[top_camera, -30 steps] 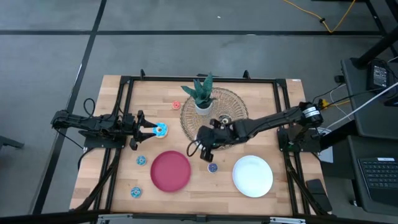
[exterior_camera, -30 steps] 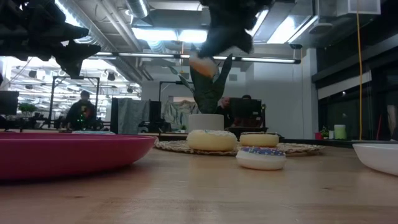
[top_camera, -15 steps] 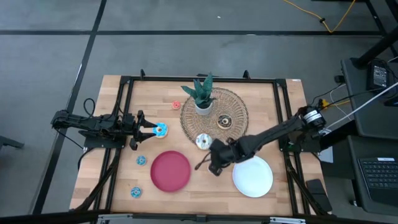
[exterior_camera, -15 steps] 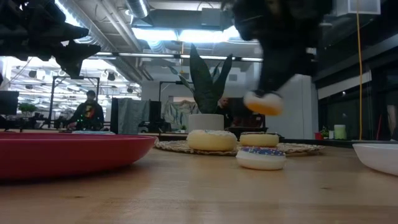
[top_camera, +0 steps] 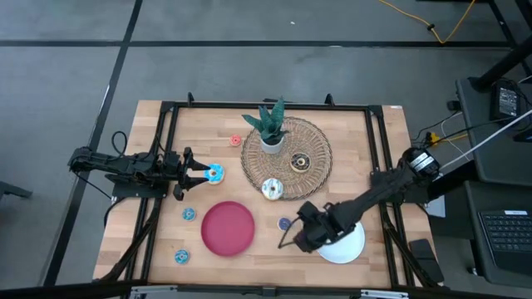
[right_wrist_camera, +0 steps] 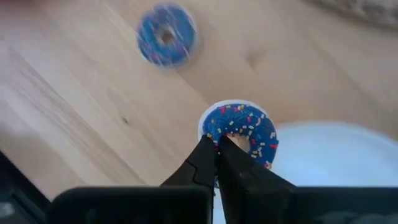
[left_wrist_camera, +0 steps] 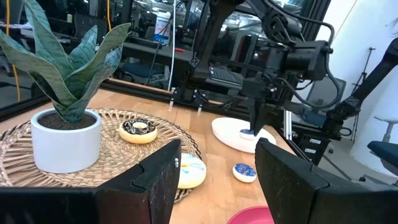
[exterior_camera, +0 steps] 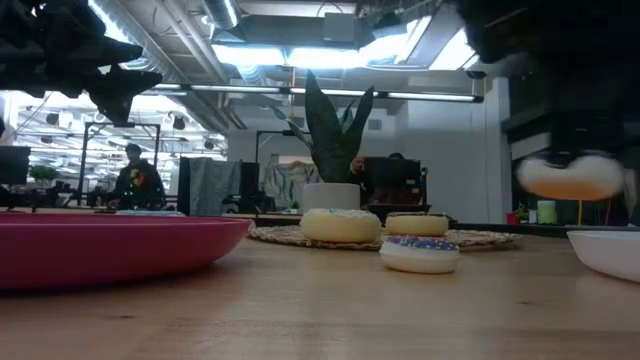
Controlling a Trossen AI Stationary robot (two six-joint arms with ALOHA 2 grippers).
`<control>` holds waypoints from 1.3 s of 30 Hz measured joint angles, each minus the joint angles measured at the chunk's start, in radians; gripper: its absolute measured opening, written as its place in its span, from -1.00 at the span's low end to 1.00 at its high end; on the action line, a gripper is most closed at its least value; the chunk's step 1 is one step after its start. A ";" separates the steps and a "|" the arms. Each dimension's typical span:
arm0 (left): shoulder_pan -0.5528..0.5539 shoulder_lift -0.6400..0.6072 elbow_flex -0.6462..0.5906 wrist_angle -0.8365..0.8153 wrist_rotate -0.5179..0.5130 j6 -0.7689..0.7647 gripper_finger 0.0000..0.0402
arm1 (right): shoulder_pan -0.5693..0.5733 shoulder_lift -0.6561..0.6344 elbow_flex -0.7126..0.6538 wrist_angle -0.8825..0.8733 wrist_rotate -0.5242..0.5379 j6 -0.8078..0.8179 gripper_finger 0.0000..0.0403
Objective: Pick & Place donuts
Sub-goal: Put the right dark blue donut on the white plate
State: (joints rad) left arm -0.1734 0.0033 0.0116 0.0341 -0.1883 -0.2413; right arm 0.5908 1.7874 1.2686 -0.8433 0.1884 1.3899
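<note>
Over the left edge of the white plate, on the right side of the table, the right gripper hangs with its fingers pinched onto the rim of a blue sprinkled donut — the ring is lifted clear of the wood and sits half above the plate's rim. From the table-level camera the same donut shows as a pale blurred disc in the air just above the plate's edge.

Close beside it on the bare wood lies a small blue donut, flat, apart from the plate and from the red plate on its other side. On the woven mat sit a cream-white sprinkled donut at the near rim and a chocolate donut nearer the middle, with the potted plant standing upright at the far side. A small red donut lies on the wood beside the mat.

At the left of the table the left gripper waits, its fingers spread apart with nothing between them — a light-blue iced donut lies right at their tips. Two more small blue donuts lie near the red plate, one beside its left edge and one toward the table's front corner.

Beyond the table a person sits in the room.
</note>
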 joint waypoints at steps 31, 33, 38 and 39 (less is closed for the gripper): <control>0.000 0.000 0.000 0.000 0.000 0.000 -0.01 | 0.358 -0.002 -0.136 -0.113 -0.059 0.689 -0.96; 0.000 0.000 0.000 0.000 0.000 0.000 -0.01 | 0.361 -0.002 -0.152 -0.118 -0.061 0.701 -0.96; 0.000 0.000 0.000 0.000 0.000 0.000 -0.01 | 0.360 -0.002 -0.182 -0.123 -0.088 0.700 -0.96; 0.000 0.000 0.000 0.000 0.000 0.000 -0.01 | 0.360 -0.002 -0.183 -0.126 -0.081 0.700 -0.96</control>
State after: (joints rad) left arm -0.1734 0.0032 0.0116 0.0339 -0.1883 -0.2413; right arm 0.9507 1.7859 1.0861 -0.9694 0.1069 2.0896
